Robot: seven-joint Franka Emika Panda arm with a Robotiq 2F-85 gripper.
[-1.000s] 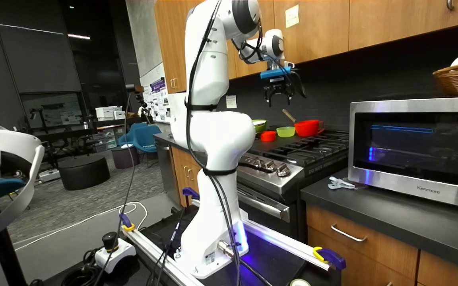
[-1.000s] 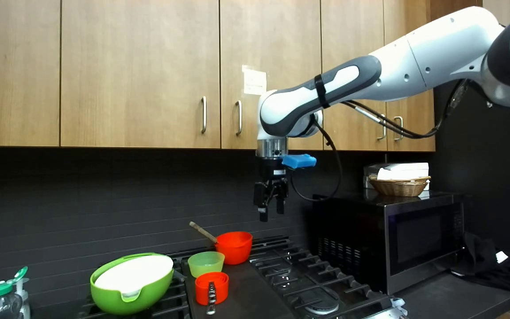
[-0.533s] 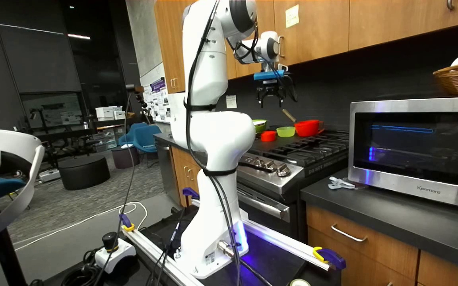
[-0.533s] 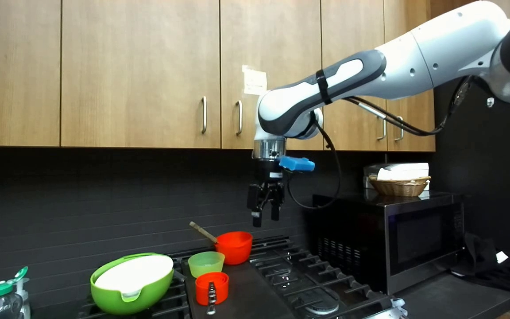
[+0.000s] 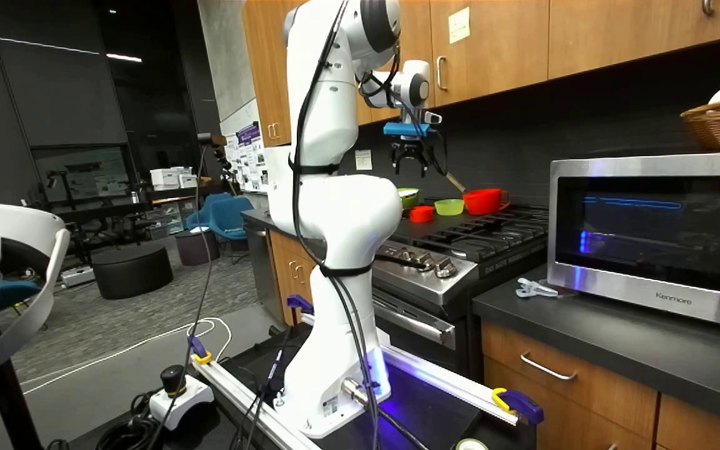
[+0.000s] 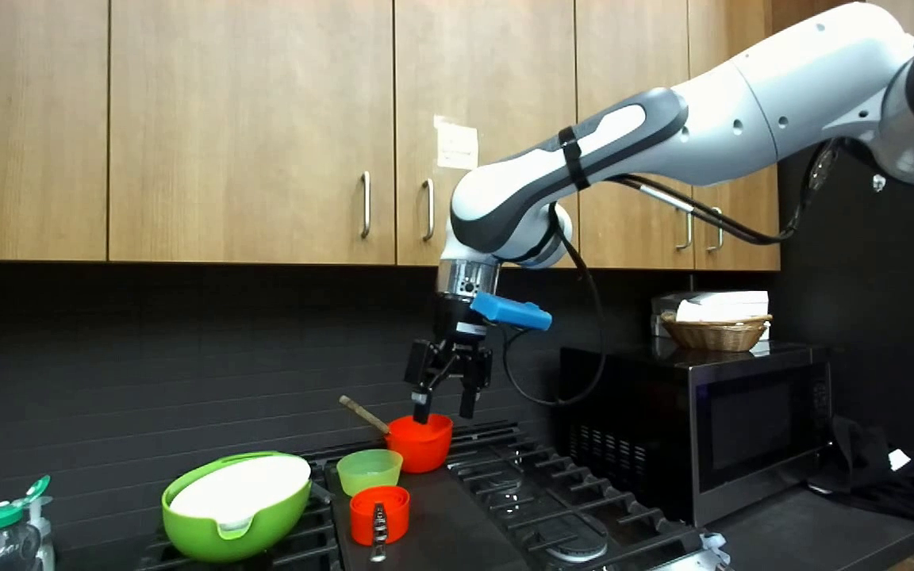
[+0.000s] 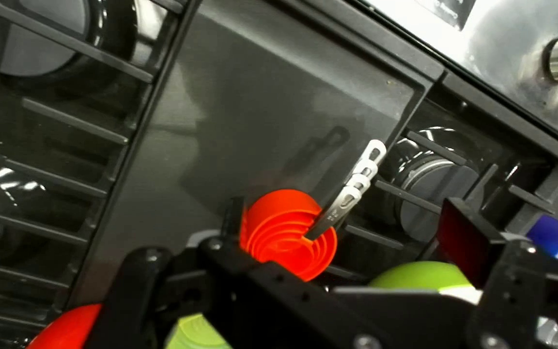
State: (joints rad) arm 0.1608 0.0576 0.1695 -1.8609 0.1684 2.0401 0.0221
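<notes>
Your pincer (image 6: 444, 409): jaws apart, nothing held. Red cups (image 7: 286, 232): nested, below your pincer, well apart from it. Lime bowl (image 6: 369, 473), red bowl (image 6: 420, 452): likewise lower. Step in hand, seemingly: alignment over the cups; next move would call for lowering, jaws wide.

The measuring cups (image 7: 281, 207) look smooth plastic, their handles (image 7: 334, 212) shiny metal.

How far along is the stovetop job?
Done: looks like only positioning; the end effector hangs over the stove.
In hand: nothing, its jaws stand open and empty.
Left: seemingly all handling; the nested red cups sit ungripped on the griddle plate.
</notes>
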